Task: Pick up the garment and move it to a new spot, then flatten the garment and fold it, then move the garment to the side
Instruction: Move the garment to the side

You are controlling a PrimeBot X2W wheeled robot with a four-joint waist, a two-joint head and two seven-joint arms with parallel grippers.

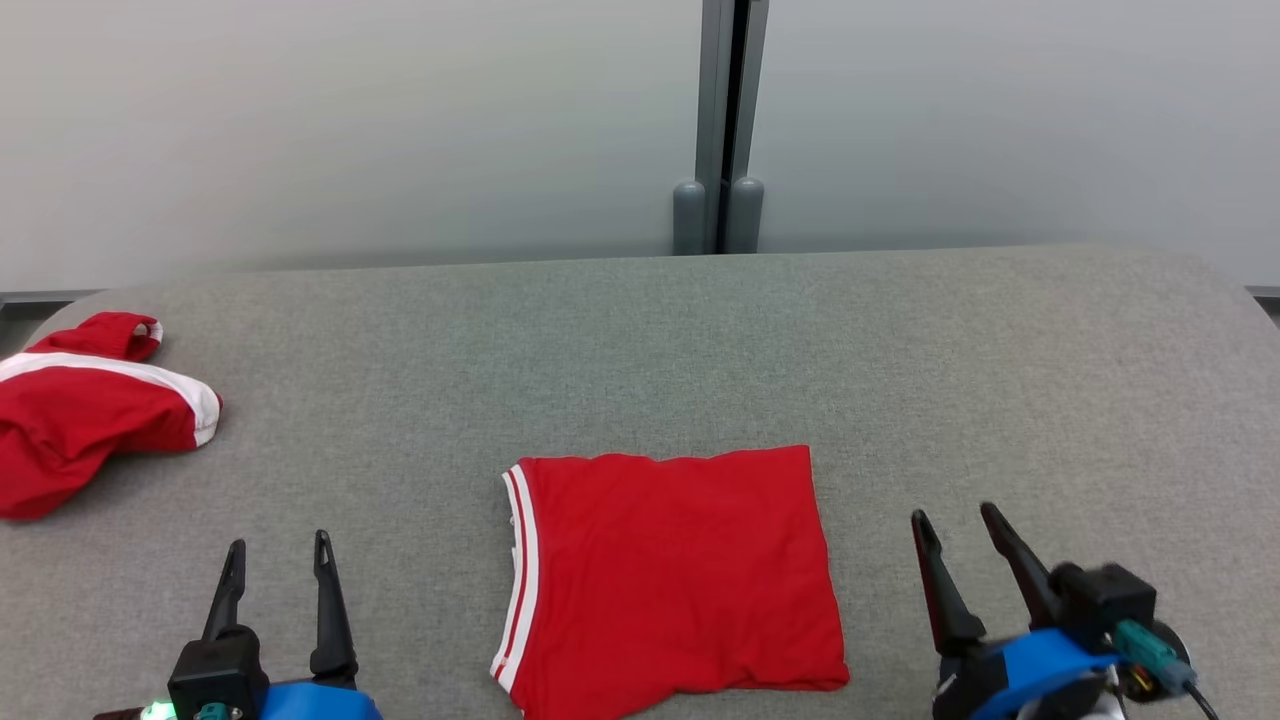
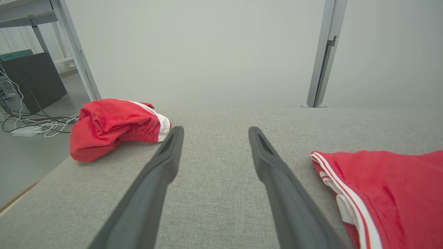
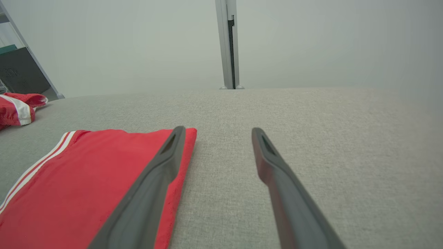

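A red garment (image 1: 675, 580) with white stripes along its left edge lies folded into a flat rectangle at the front middle of the grey table (image 1: 700, 350). It appears at the right of the left wrist view as the folded garment (image 2: 387, 193), and at the lower left of the right wrist view as the folded garment (image 3: 76, 186). My left gripper (image 1: 280, 555) stands open to its left, holding nothing. My right gripper (image 1: 955, 520) is open just right of the garment's edge, also with nothing in it.
A second red garment (image 1: 85, 410) with white bands lies crumpled at the table's far left edge, also seen as the crumpled heap (image 2: 114, 126). A grey post (image 1: 722, 130) stands behind the table against a pale wall. Cables and a dark box (image 2: 34, 83) sit on the floor left.
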